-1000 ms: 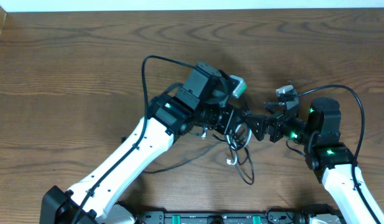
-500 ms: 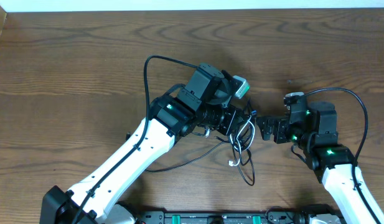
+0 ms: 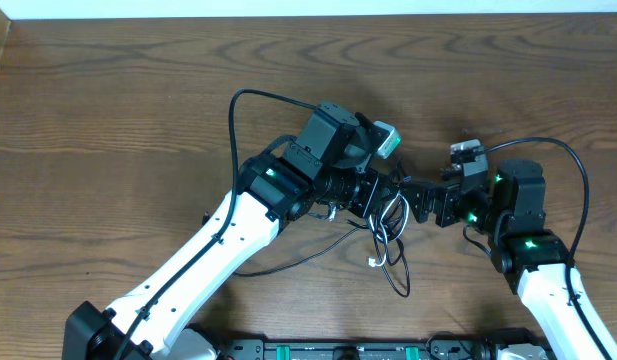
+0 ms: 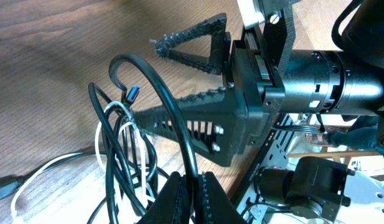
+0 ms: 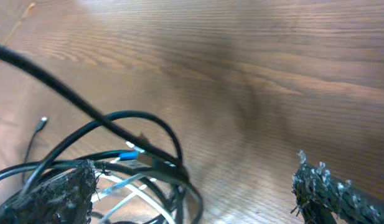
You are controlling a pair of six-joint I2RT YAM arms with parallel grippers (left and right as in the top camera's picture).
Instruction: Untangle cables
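Woodgrain ran across the brown tabletop (image 3: 108, 100). The cables (image 3: 388, 245), thin glossy black cords plus a white one, hung looped between the two end effectors. Only the left wrist view showed the left end effector (image 4: 188, 190) clamped on a black loop. The right end effector (image 4: 145, 78), with ribbed triangular fingers, gaped wide. Bare wood lay toward the far edge.

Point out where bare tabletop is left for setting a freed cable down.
Free: the table to the left of the left arm, and the far strip behind both wrists. Crowded: the centre, where the left gripper, right gripper and cables meet.
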